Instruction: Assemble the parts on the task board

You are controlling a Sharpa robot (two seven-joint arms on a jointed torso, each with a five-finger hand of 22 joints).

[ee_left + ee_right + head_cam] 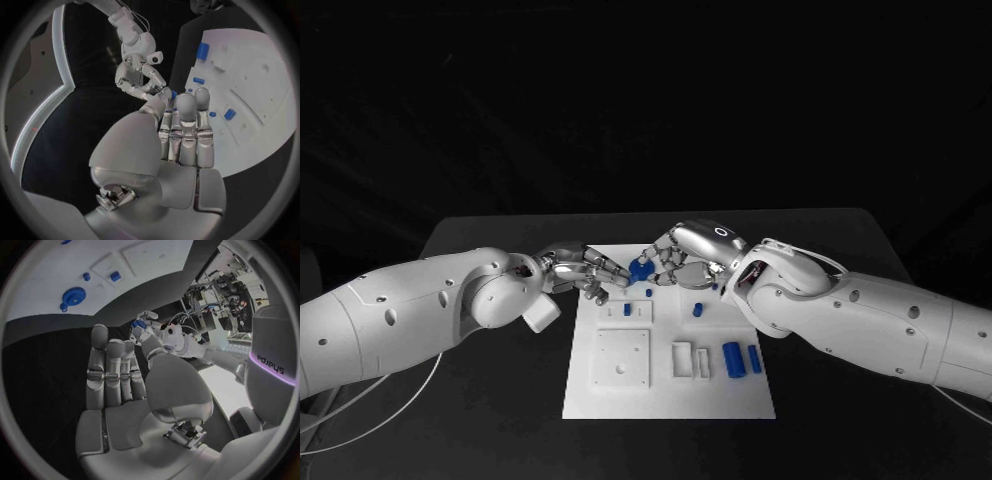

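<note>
Broadly, the matte black table carries the flat white task board, a smooth rectangular plate with shallow square recesses and raised blocks. Both white arms meet over the board's far edge, their polished silver hands nearly fingertip to fingertip.

The left hand reaches toward the board's far edge, fingers extended and laid side by side in the left wrist view. The right hand faces it, fingers curled inward. Between the two hands sits a small blue part, rounded and glossy, touching fingertips of both; which hand actually holds it cannot be told.

Nearer the robot than the right hand, two blue cylinders lie side by side on the board, smooth and stubby, beside a white rectangular block. Just below the right hand's fingers, a small blue peg stands on the board, and a smaller blue piece stands below the left hand. In the right wrist view a blue gear-shaped disc with a ridged rim lies flat on the board beyond the fingers.
</note>
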